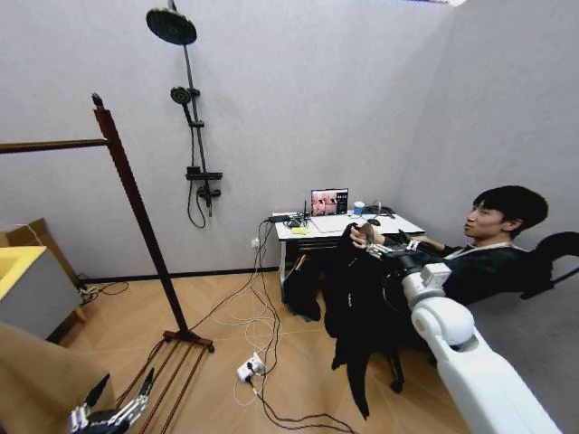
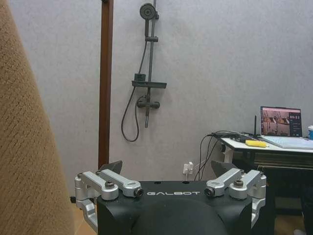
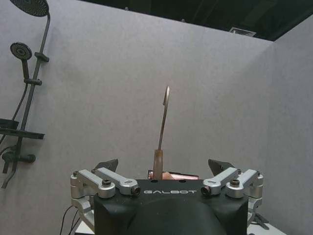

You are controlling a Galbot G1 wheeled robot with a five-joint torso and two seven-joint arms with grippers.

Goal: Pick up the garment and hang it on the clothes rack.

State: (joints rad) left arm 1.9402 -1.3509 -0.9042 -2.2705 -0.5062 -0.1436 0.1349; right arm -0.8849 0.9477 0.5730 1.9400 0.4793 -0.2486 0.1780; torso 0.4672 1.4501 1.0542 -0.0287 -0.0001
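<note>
The garment, a black jacket, hangs from a hanger in front of the desk at the right. A seated person's hand is at the top of the hanger. My right gripper reaches to the same spot. In the right wrist view the hanger's metal hook stands upright between the spread fingers of the right gripper, which is open and not clamped on it. The clothes rack, dark reddish-brown wood, stands at the left; its post also shows in the left wrist view. My left gripper hangs open low at the left.
A tan upholstered piece of furniture stands right beside the left gripper. Cables and a white power strip cross the floor between rack and desk. The desk carries a laptop. A shower fixture is on the back wall; a yellow-topped box stands far left.
</note>
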